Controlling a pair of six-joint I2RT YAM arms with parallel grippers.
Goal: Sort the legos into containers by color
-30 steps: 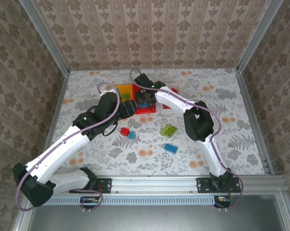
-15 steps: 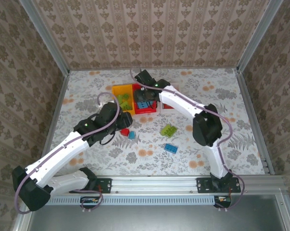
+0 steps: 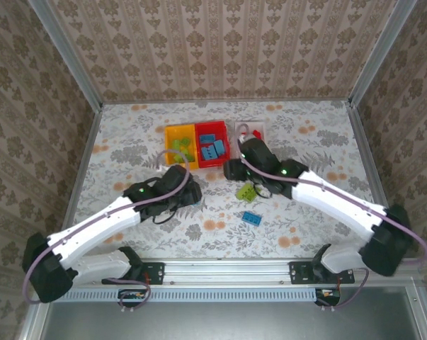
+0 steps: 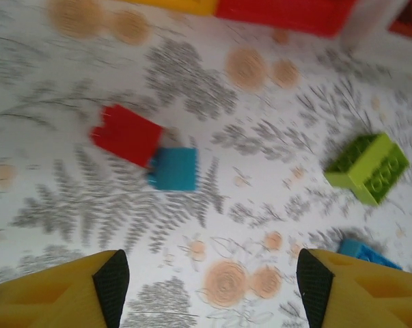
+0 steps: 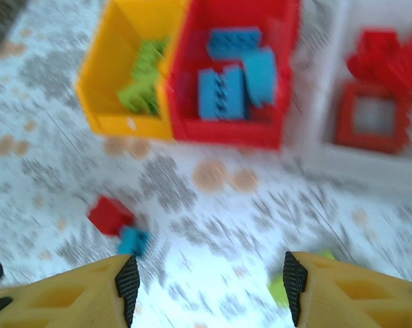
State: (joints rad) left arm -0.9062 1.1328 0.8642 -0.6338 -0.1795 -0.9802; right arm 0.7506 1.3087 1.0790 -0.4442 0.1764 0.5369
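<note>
Plastic bins, three in a row on the tabletop (image 3: 128, 142): yellow bin (image 5: 124, 125) holding lime bricks (image 5: 141, 85), red bin (image 5: 226, 132) holding blue bricks (image 5: 223, 92), white bin (image 5: 342, 162) holding red pieces (image 5: 383, 61). Four studded bricks lie loose nearer the arms: red brick (image 4: 127, 134) touching small blue brick (image 4: 173, 169), lime green brick (image 4: 368, 167), flat blue brick (image 3: 252, 218). Left end effector (image 4: 206, 273) and right end effector (image 5: 206, 283) are both spread, empty.

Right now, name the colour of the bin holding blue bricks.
Red bin, clearest in right wrist view.
</note>
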